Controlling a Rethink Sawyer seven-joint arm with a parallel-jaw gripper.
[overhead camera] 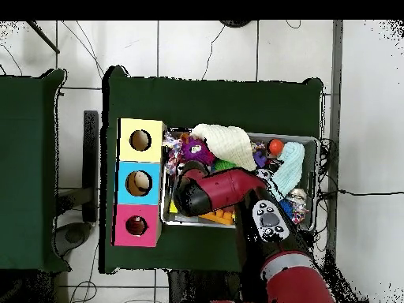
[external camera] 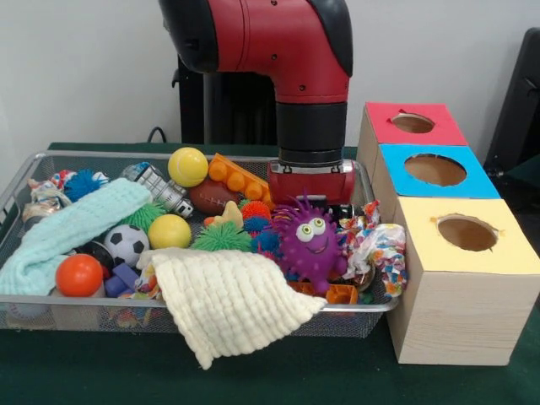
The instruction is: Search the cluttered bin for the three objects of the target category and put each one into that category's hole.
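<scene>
A wire bin (external camera: 384, 305) packed with toys sits on a green-covered table (external camera: 101, 371), w/ a pale yellow cloth (external camera: 228, 304) spilling over its front rim. Just behind the cloth: an orange ball (external camera: 79, 275) at front left, a soccer ball (external camera: 126, 243), a yellow ball (external camera: 170, 231) and a green spiky ball (external camera: 223, 238). A mint knit cloth (external camera: 72, 232) lies diagonally across the bin's left side. At center-right a purple monster toy (external camera: 309, 243) stands upright, facing the camera, w/ a crumpled multicolor wrapper beside it at the bin's right end. Farther back: a second yellow ball (external camera: 187, 166), a brown football (external camera: 213, 197), an orange block (external camera: 240, 180) w/ studs, and a silver flashlight-like item (external camera: 160, 187).

The red and black arm (external camera: 291, 51) comes down into the bin's back-right part, directly behind the monster toy. Its gripper (external camera: 310, 196) is hidden by the toy and the wrist; the claw is closed, but can't tell if it's gripping anything.

Right of the bin, touching or just beside it, stands a row of three wooden boxes, each w/ a round hole on top: yellow box (external camera: 468, 236) nearest, blue box (external camera: 434, 170) in the middle, red box (external camera: 413, 124) farthest. In the overhead view a pale object shows inside the blue box's hole (overhead camera: 139, 183); what it is can't be made out.
</scene>
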